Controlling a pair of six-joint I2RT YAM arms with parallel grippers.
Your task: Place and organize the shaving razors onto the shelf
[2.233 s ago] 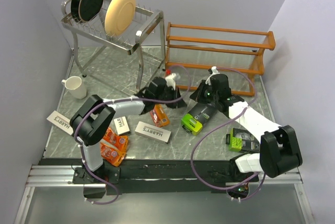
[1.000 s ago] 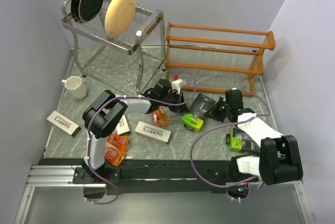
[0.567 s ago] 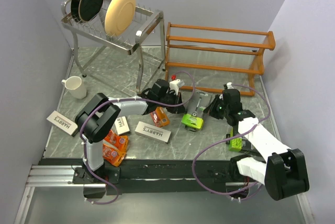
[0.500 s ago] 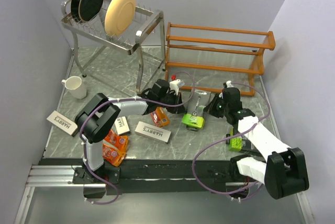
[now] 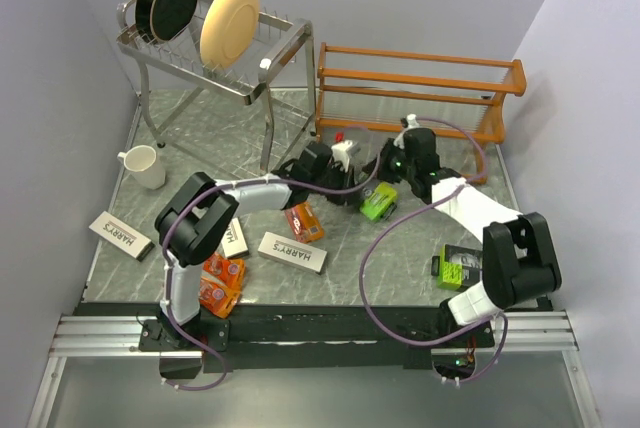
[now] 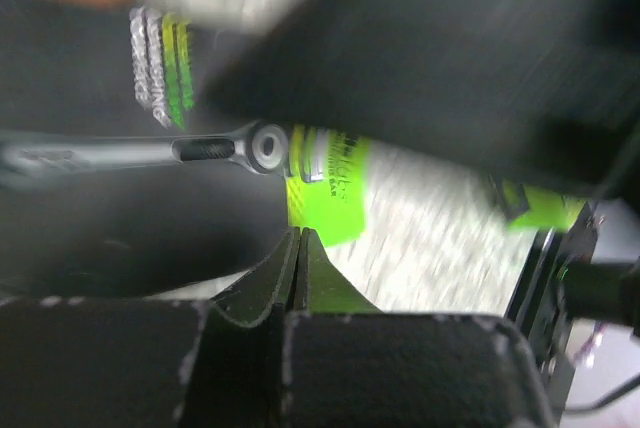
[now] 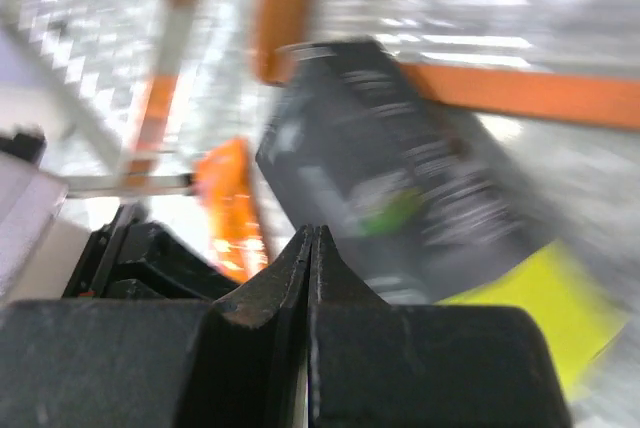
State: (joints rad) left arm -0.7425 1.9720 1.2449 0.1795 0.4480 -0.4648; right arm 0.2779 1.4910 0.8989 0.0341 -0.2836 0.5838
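Razor packs all lie on the counter (image 5: 410,248); none sits on the shelf (image 5: 420,80), whose three tiers stand bare at the back right.

- Black-and-green pack (image 5: 378,200): flat on the counter just in front of the shelf's lowest rail, between the two arms. The current piece, by my reading.
- Second black-and-green pack (image 5: 460,266): near the right arm's base, well apart from the shelf.
- White boxes (image 5: 292,252): three, spread across the left and middle of the counter.
- Orange packs (image 5: 218,284): a cluster by the left arm's base, one more near the middle.

Left hand (image 6: 298,248): fingers pressed together, nothing between them; the pack's green end lies just ahead of the tips. Right hand (image 7: 312,243): also pressed together and empty, the pack's dark face in front of it with a shelf rail behind. Both wrist views are blurred; contact with the pack cannot be told.

Handling, as judgement: the pack looks light and stiff, with a smooth printed face that would likely slip under a flat pinch. Best taken across its narrow sides near the middle, once the fingers spread. Lying flat, it gives little edge to get under; tipping it against the other hand may help. The thin shelf rails want a level set-down.
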